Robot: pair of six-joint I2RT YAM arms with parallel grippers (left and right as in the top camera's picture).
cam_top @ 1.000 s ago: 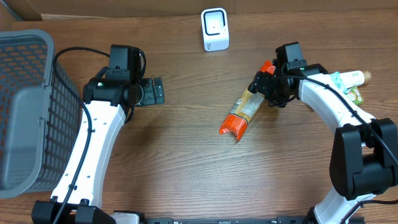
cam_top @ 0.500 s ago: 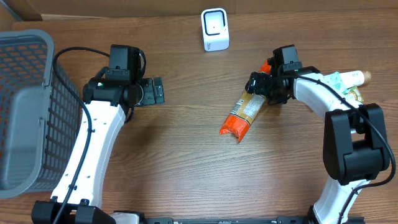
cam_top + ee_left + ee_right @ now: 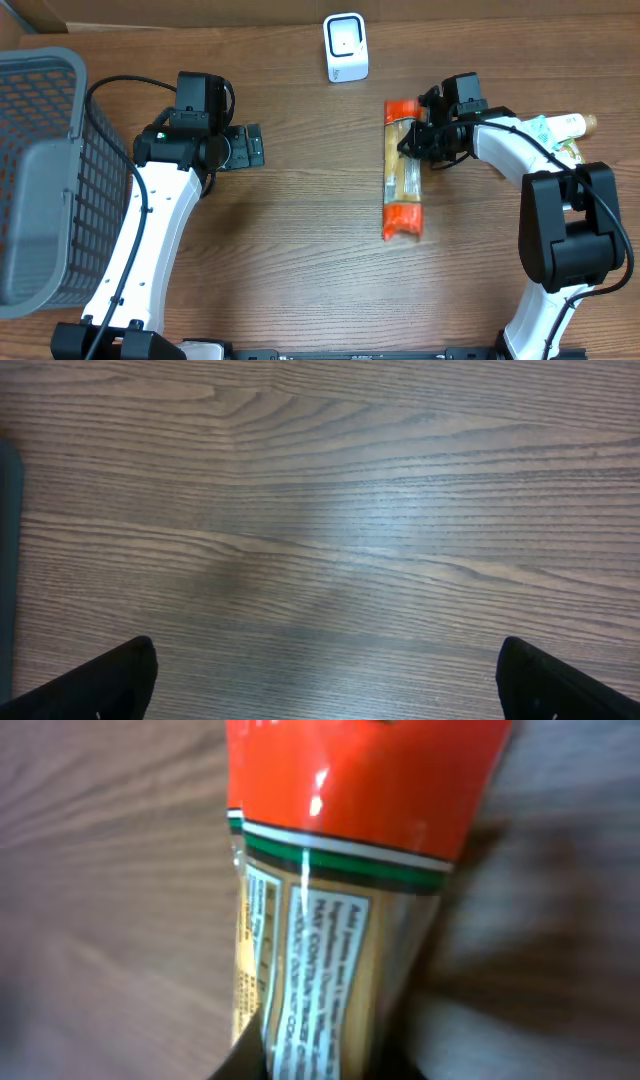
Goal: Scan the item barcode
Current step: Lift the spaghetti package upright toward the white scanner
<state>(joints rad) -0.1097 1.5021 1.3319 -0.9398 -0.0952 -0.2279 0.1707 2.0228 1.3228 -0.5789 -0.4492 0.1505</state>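
The item is a long clear pasta packet (image 3: 402,172) with orange ends, lying straight along the table's depth right of centre. My right gripper (image 3: 422,140) is shut on its upper part from the right side. The right wrist view shows the packet (image 3: 345,840) close up, with its orange end, green stripe and printed label, pinched in my right gripper (image 3: 330,1065) at the bottom edge. I see no barcode on it. A white scanner (image 3: 346,47) stands at the back centre. Over bare wood at the left, my left gripper (image 3: 245,148) (image 3: 325,690) is open and holds nothing.
A grey mesh basket (image 3: 40,170) fills the left edge. Bottles and packets (image 3: 562,135) lie at the far right behind my right arm. A cardboard wall runs along the back edge.
The right gripper has shut on the packet. The packet has swung from a diagonal lie to straight and shifted slightly toward the front. The left arm has not moved.
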